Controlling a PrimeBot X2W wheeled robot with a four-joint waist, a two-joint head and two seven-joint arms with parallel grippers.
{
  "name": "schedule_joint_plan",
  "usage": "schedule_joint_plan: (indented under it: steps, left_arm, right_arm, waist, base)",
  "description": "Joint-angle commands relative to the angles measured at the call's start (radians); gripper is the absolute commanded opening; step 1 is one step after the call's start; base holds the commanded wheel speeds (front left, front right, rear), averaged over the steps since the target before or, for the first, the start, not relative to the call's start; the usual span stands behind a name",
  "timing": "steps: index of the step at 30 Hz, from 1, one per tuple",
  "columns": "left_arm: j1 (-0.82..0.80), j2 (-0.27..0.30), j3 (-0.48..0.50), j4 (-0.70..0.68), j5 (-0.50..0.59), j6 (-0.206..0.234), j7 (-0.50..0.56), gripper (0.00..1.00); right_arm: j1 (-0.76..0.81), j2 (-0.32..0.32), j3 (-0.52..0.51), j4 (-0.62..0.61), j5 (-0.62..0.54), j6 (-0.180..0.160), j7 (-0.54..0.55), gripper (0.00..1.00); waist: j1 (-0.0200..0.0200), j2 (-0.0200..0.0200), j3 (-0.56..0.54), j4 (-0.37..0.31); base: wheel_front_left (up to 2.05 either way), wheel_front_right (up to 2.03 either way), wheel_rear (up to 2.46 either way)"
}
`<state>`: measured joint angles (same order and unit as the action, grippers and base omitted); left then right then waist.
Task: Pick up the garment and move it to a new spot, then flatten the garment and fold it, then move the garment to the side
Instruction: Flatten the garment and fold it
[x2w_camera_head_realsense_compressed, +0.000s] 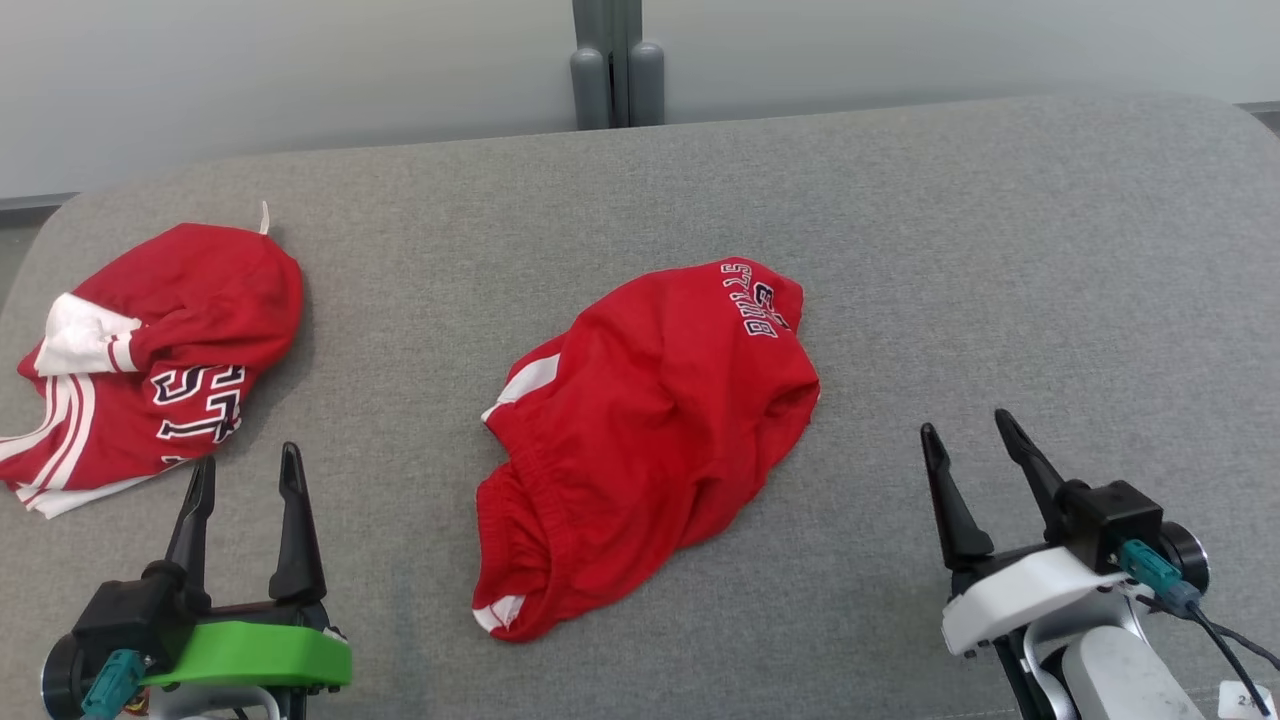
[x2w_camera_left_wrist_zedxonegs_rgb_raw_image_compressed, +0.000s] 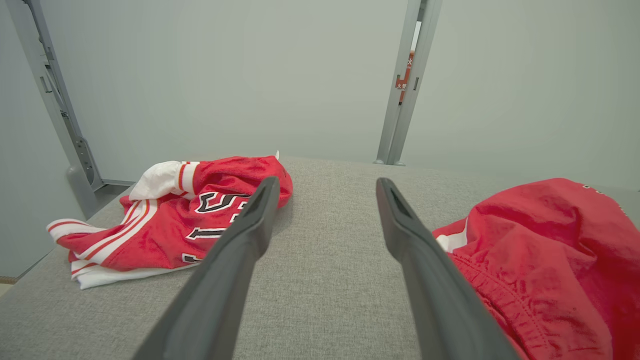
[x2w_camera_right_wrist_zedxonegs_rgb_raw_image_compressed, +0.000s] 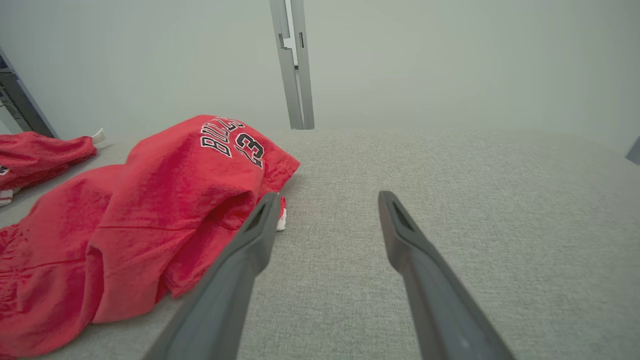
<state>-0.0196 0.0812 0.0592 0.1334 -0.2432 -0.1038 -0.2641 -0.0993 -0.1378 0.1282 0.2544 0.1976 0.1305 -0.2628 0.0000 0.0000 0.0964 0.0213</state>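
Note:
A crumpled pair of red shorts (x2w_camera_head_realsense_compressed: 640, 440) with white trim and dark lettering lies in the middle of the grey padded table (x2w_camera_head_realsense_compressed: 900, 250). The same shorts (x2w_camera_left_wrist_zedxonegs_rgb_raw_image_compressed: 545, 260) fill the right of the left wrist view, and the shorts (x2w_camera_right_wrist_zedxonegs_rgb_raw_image_compressed: 140, 235) spread over the left of the right wrist view. My left gripper (x2w_camera_head_realsense_compressed: 247, 470) stands open at the lower left, apart from the shorts. My right gripper (x2w_camera_head_realsense_compressed: 968, 430) is open at the lower right, a little to the right of the shorts, nothing between its fingers.
A second red garment (x2w_camera_head_realsense_compressed: 140, 360) with white stripes and lettering lies bunched at the table's left edge, just beyond my left gripper; the left wrist view shows that garment (x2w_camera_left_wrist_zedxonegs_rgb_raw_image_compressed: 170, 220) too. A grey post (x2w_camera_head_realsense_compressed: 617, 65) stands behind the table against a pale wall.

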Motion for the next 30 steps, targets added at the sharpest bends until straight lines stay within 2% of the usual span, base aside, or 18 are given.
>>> schedule_joint_plan:
  steps: [1,12,21,22,23,27,30]
  left_arm:
    - [-0.021,-0.003,0.004,0.002,0.009,-0.004,-0.001,1.00]
    - [-0.068,-0.026,-0.008,0.019,0.018,-0.020,0.000,1.00]
    - [-0.100,-0.030,-0.027,0.027,0.017,-0.026,0.000,1.00]
    - [-0.102,-0.030,-0.032,0.029,0.012,-0.026,0.000,1.00]
    - [-0.105,-0.030,-0.037,0.030,0.007,-0.026,0.000,1.00]
    - [-0.101,-0.031,-0.047,0.036,-0.001,-0.027,0.000,1.00]
    - [-0.084,-0.031,-0.048,0.043,-0.002,-0.028,0.000,1.00]
  right_arm:
    - [-0.033,-0.007,0.019,0.022,-0.005,0.000,-0.003,1.00]
    - [-0.269,-0.036,0.140,0.308,-0.002,0.000,-0.002,1.00]
    - [-0.404,-0.017,0.203,0.560,0.043,0.000,-0.003,1.00]
    - [-0.408,-0.014,0.208,0.581,0.053,0.000,-0.002,0.53]
    - [-0.419,-0.014,0.212,0.599,0.064,0.000,-0.003,0.00]
    - [-0.429,-0.014,0.228,0.622,0.095,0.000,-0.003,0.00]
    - [-0.410,-0.025,0.231,0.594,0.116,0.000,-0.003,0.00]
  waist:
    - [0.0000,0.0000,0.017,0.021]
    - [0.0000,0.0000,0.095,0.106]
    - [0.0000,0.0000,0.122,0.148]
    - [0.0000,0.0000,0.123,0.151]
    - [0.0000,0.0000,0.123,0.153]
    - [0.0000,0.0000,0.114,0.148]
    - [0.0000,0.0000,0.096,0.129]
  base:
    - [0.00,0.00,0.00]
    - [0.00,0.00,0.00]
    - [0.00,0.00,0.00]
    - [0.00,0.00,0.00]
    - [0.00,0.00,0.00]
    - [0.00,0.00,0.00]
    - [0.00,0.00,0.00]
